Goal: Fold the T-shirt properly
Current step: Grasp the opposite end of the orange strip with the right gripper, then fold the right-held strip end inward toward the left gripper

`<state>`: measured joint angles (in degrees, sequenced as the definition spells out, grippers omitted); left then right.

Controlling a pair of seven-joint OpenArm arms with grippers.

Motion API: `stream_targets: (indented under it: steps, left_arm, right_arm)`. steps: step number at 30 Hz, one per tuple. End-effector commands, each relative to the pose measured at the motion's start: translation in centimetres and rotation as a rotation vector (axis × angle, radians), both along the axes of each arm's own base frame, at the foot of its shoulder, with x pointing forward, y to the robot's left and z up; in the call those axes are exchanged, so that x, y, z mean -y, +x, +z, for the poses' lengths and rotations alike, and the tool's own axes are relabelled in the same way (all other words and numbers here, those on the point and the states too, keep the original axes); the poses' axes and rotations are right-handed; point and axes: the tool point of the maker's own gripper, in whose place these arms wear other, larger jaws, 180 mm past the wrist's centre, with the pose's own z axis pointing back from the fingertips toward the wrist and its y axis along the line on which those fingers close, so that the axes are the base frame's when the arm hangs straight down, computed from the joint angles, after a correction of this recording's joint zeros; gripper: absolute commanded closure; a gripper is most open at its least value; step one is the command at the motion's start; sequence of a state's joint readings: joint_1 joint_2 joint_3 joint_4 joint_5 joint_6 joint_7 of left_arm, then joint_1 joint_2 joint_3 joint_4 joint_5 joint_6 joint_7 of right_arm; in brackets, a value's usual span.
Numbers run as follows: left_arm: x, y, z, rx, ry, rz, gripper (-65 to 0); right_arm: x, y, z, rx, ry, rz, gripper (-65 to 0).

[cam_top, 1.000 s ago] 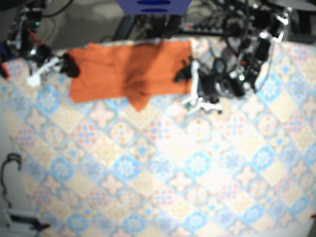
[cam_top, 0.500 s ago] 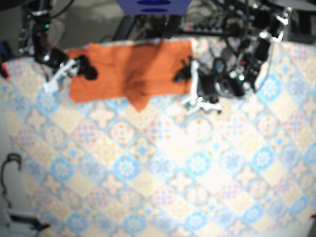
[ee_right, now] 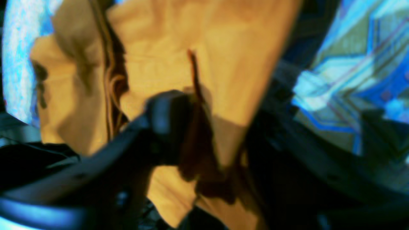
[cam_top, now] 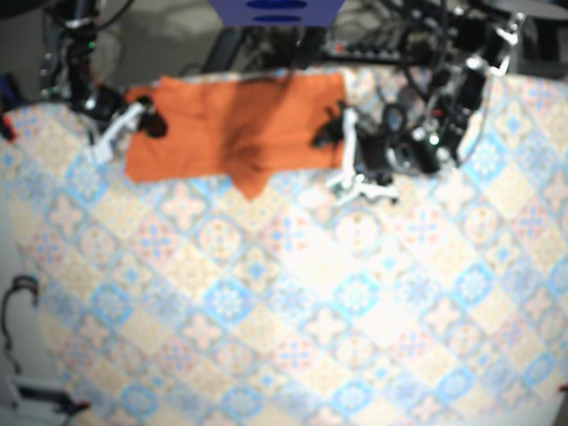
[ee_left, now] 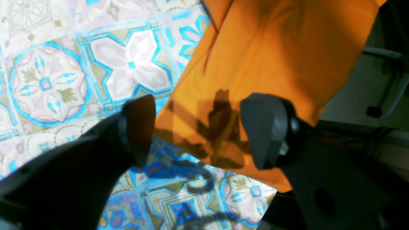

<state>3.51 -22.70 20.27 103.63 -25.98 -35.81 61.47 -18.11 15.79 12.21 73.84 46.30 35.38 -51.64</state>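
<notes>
Patterned tile cloth covers the surface (cam_top: 293,302), and it looks slick, so I judge that anything dragged across it will slide rather than stay put. The orange T-shirt (cam_top: 235,129) lies flat along the far rim, spread sideways, with one pointed flap poking toward me from its near edge. It sits so close to the rim that a pull away from me could drop cloth over the back.

My left pincer (ee_left: 198,127) is spread wide at the shirt's end. One finger hovers over bare tile and the other over orange cloth, with the shirt's edge running between them. If I close from here I may catch only a thin corner, or nothing at all, and the fold would start lopsided.

My right pincer (ee_right: 207,134) at the opposite end is closing on a raised ridge of fabric. The view is blurred, so I cannot tell how many layers it has. If it holds only the top layer, lifting would peel that layer off and crumple the rest. With neither side held yet, any lift now could leave the whole shirt behind.
</notes>
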Motion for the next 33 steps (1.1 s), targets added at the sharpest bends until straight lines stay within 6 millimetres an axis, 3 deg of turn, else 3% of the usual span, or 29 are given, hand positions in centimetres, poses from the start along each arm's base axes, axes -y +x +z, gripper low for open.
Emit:
stream_targets:
  steps: [1,10,18,25,33]
  left_arm:
    - [0.4,0.8,1.2,0.038,-0.032,-0.003,-44.3]
    - [0.4,0.8,1.2,0.039,-0.034,-0.003,-44.1]
    - [0.5,0.8,1.3,0.04,-0.036,-0.003,-43.9]
    - [0.4,0.8,1.2,0.038,-0.031,-0.002,-43.9]
    - [-0.7,0.8,0.9,0.037,0.001,-0.004,-43.9]
  right_arm:
    - [-0.5,-2.8,-1.6,-0.114,-0.039,0.069,-19.2]
    - [-0.3,-1.5,-0.6,-0.055,-0.103,0.11,0.0]
    - [0.1,0.6,3.6,0.061,-0.242,0.119,0.0]
    - [-3.7,2.8,8.9,0.236,-0.262,0.215,0.0]
    - [-8.0,2.1,8.9,0.251,-0.205,0.328,0.0]
